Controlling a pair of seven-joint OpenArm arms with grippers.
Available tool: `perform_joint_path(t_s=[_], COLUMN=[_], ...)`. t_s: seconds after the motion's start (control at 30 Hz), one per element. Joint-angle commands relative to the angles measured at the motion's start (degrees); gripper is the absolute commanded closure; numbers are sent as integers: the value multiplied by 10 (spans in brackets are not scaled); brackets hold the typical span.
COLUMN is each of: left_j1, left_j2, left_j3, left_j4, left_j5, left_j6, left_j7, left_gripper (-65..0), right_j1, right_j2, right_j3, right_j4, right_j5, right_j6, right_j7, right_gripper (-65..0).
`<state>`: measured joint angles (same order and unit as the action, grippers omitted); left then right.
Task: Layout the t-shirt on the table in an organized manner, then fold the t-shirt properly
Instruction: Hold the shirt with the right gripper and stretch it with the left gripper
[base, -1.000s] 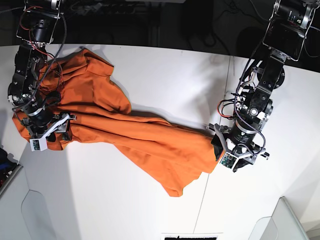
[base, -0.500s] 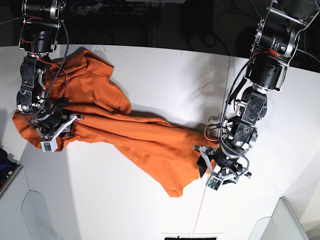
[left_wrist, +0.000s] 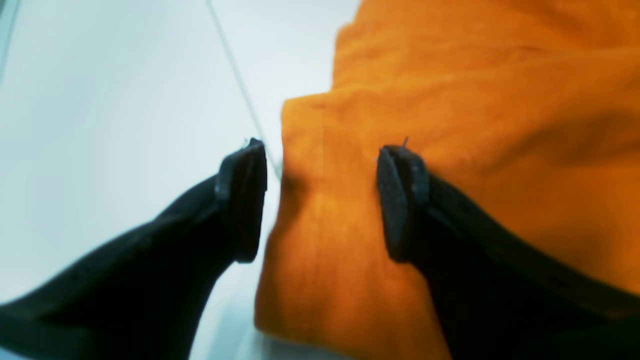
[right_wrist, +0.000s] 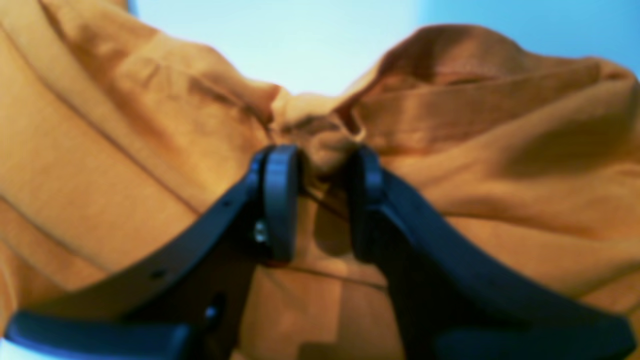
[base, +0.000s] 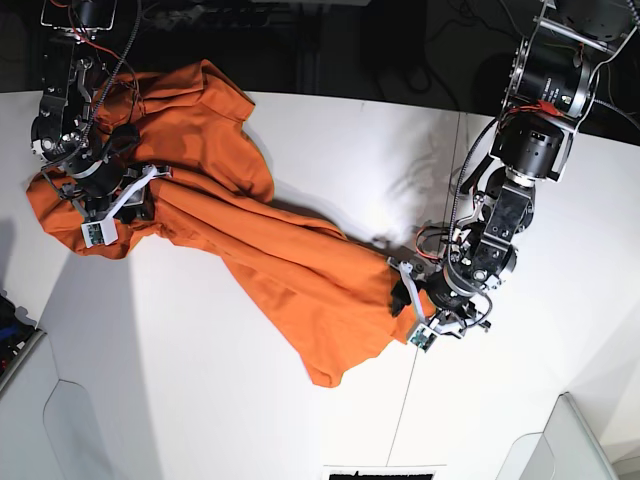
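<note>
So we're looking at the big white table first, and it's mostly bare, with the orange t-shirt strung across it in a long crumpled diagonal from the far corner on the base view's left down toward the seam line near the middle. Nowhere near laid out yet, we'd say. It's bunched, twisted, sleeves and collar not sorted, and no fold has been started. So the whole flattening step is still ahead of us, and all the folding after that.

Our right gripper sits on the bunched end of the shirt at the base view's left. The right wrist view shows what the overhead can't: the jaws are drawn in on a gathered lump of cloth, pinching it between the pads.

Our left gripper is down at the other end, at the shirt's edge by the seam. From above you really can't tell what the jaws are doing. The left wrist view clears it up: they're spread wide, straddling the shirt's edge, one finger over bare table, the other over cloth, nothing clamped yet. Whether the tips touch the surface we can't tell, it's too blurry.

The base view is the only one showing the overall mess.
</note>
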<state>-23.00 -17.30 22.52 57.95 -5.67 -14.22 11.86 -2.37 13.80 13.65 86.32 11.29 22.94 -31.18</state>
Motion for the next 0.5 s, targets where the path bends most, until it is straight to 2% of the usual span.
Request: perform_joint_path(t_s=[0.0,0.1,0.3,0.4,0.47], left_j1=[-8,21,115,161,182], left_j2=[-8,-14,-58,-83,-97], left_j3=[-3,-3,-3,-3,-3], left_j4=[8,21,116,195,250], left_j5=[3,4,3,4,7], left_j6=[0,0,9,65,102], left_j7=[13,56,60,60,60], left_gripper=[-369,-369,-369,-315,-312], right_j1=[1,0,0,0,0], right_j2=[5,5,5,5,5], right_j3=[3,3,3,3,3], right_j4=[10,15,15,15,15], right_j5=[-4,-4,-11,-17,-19], right_j6=[2,2,2,2,2], right_j7=[-14,-15,-19,-19,-19], right_gripper=[-167,-167,-167,-167,-167])
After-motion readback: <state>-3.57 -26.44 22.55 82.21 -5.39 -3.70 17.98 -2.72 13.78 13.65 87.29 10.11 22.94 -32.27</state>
